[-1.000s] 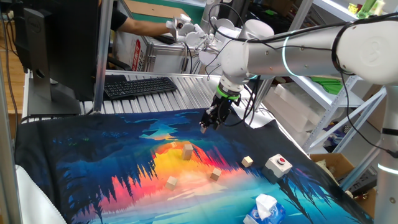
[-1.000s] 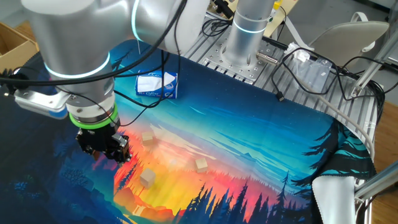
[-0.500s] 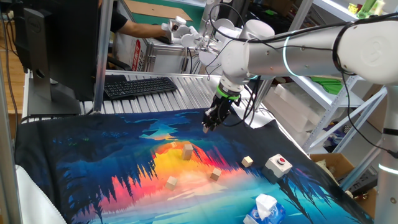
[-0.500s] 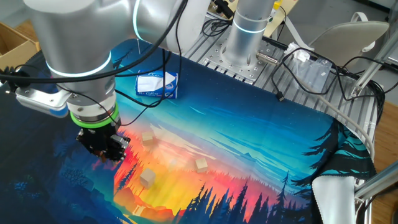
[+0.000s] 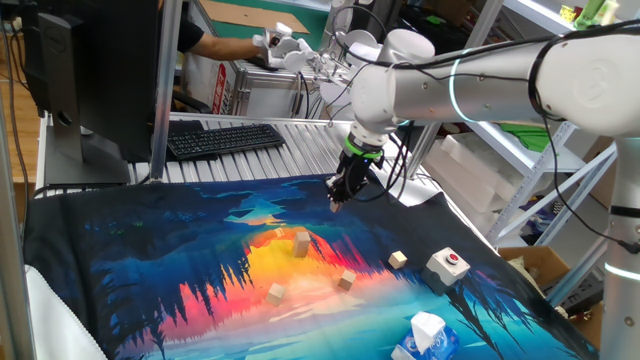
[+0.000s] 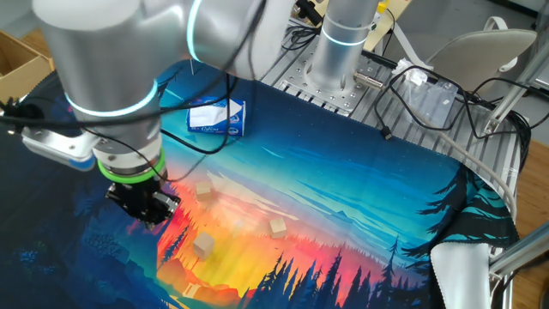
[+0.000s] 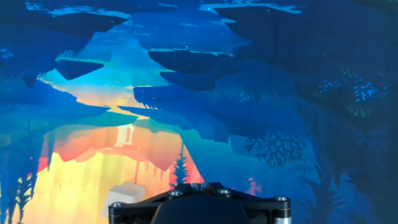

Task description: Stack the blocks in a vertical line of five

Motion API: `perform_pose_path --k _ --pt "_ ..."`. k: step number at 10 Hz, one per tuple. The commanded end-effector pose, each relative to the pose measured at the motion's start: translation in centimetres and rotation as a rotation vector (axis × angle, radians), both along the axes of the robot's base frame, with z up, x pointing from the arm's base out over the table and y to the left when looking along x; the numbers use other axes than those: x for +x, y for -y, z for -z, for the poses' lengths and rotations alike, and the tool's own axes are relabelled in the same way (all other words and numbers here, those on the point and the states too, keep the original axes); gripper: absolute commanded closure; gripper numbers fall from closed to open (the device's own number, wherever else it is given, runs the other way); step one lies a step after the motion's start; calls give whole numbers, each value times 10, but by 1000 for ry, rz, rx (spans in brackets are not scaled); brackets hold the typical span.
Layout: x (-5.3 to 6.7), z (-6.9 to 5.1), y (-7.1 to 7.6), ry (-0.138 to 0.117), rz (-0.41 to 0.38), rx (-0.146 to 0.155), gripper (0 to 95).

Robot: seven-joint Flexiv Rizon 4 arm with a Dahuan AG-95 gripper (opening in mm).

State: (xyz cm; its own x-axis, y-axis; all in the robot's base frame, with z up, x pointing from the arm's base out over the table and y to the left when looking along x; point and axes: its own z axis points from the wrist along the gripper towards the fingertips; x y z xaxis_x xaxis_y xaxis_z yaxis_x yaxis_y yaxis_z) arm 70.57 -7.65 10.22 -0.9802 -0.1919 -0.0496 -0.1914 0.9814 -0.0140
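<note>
Blocks (image 5: pixel 301 241) lay scattered at center frame on the sunset-print mat (image 5: pixel 150 270) as the arm's gripper (image 5: pixel 334 203) hung point-down just above and behind them, jaws together and empty. A keyboard (image 5: pixel 222 138) sat behind, upper left.

pale wooden blocks (image 5: pixel 301 241) — scattered apart, none stacked, on mat
</note>
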Motion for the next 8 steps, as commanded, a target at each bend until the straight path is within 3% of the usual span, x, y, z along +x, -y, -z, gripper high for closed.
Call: perform_pose_path --k 1,8 --pt "-1 -1 0 1 -24 7 950" --pt "-1 -1 0 17 -36 15 950"
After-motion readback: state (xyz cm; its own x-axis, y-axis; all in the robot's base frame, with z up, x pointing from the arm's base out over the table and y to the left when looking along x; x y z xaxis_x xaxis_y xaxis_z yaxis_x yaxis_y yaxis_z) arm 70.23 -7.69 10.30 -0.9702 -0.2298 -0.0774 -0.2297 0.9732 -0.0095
